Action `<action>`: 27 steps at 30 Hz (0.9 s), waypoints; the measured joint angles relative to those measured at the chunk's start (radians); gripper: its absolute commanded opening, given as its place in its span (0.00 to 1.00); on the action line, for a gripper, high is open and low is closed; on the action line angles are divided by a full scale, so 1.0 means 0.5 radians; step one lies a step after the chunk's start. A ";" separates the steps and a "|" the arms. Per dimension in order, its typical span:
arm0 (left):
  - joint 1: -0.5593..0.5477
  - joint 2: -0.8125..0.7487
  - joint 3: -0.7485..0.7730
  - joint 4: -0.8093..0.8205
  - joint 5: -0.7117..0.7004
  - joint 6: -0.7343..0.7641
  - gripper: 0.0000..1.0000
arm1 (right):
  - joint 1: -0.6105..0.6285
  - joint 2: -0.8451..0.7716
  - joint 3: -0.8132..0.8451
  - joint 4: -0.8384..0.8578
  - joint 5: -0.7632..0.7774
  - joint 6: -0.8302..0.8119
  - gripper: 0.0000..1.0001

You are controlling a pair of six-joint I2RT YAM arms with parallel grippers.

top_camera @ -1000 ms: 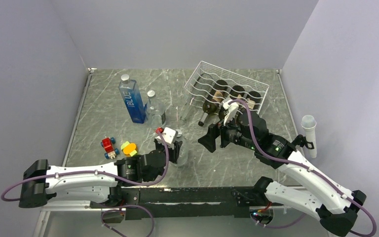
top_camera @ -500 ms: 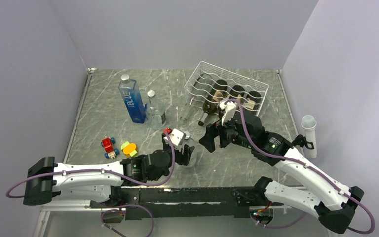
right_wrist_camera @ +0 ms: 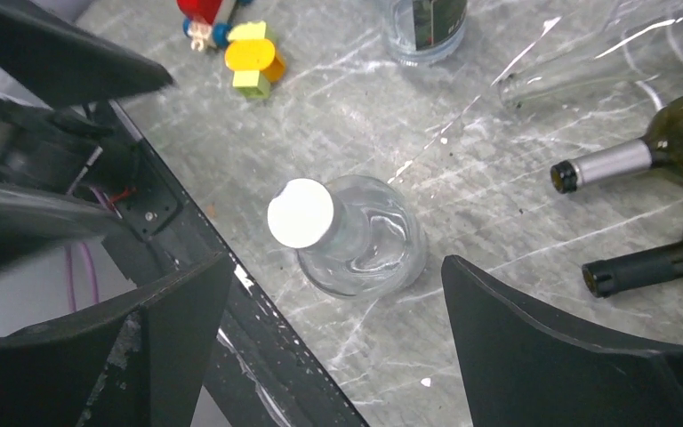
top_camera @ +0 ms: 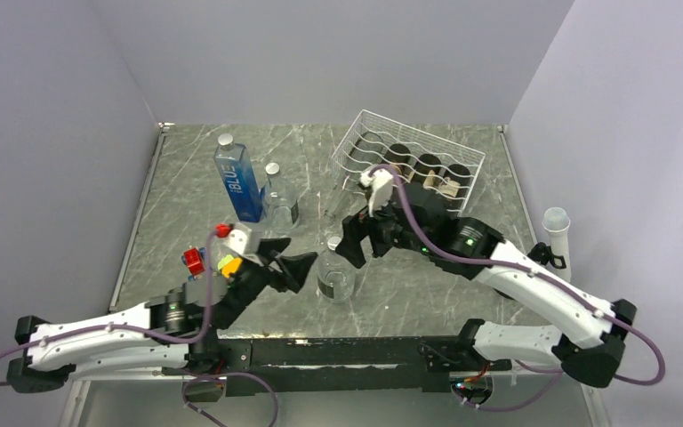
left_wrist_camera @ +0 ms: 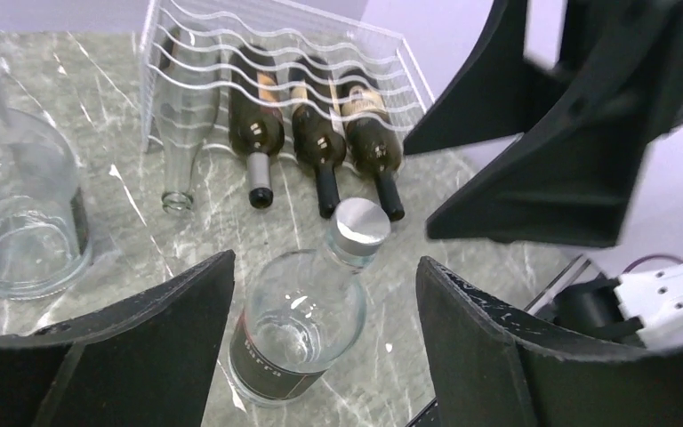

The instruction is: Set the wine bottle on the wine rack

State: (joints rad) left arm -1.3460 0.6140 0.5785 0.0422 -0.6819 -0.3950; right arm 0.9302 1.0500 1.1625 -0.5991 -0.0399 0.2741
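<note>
The white wire wine rack (top_camera: 413, 151) stands at the back right and also shows in the left wrist view (left_wrist_camera: 276, 40). It holds three dark wine bottles (left_wrist_camera: 316, 133), and a clear bottle (left_wrist_camera: 182, 151) lies in its left groove. A short clear round bottle with a silver cap (top_camera: 336, 276) stands upright near the front edge. My left gripper (top_camera: 295, 260) is open and empty just left of it, and the bottle (left_wrist_camera: 298, 325) stands beyond its fingertips. My right gripper (top_camera: 356, 249) is open and empty behind and above the same bottle (right_wrist_camera: 360, 236).
A tall blue bottle (top_camera: 238, 182) and a clear flask (top_camera: 277, 206) stand at the back left. Small red (top_camera: 196, 261) and yellow toys (top_camera: 231, 265) lie beside my left arm. A white tube (top_camera: 556, 233) is fixed at the right wall. The table's front edge (right_wrist_camera: 231, 294) is close to the bottle.
My left gripper has let go of the short clear bottle and pulled back to the left, open. My right gripper has moved left and forward over the bottle.
</note>
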 measured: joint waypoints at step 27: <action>0.000 -0.244 0.047 -0.783 -0.362 -0.438 0.81 | 0.366 0.988 0.568 -0.572 0.497 -0.016 0.16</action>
State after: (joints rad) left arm -1.3460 0.4919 0.6018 -0.3492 -0.8631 -0.6140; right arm 1.1133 1.5440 1.4467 -0.8852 0.2089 0.2661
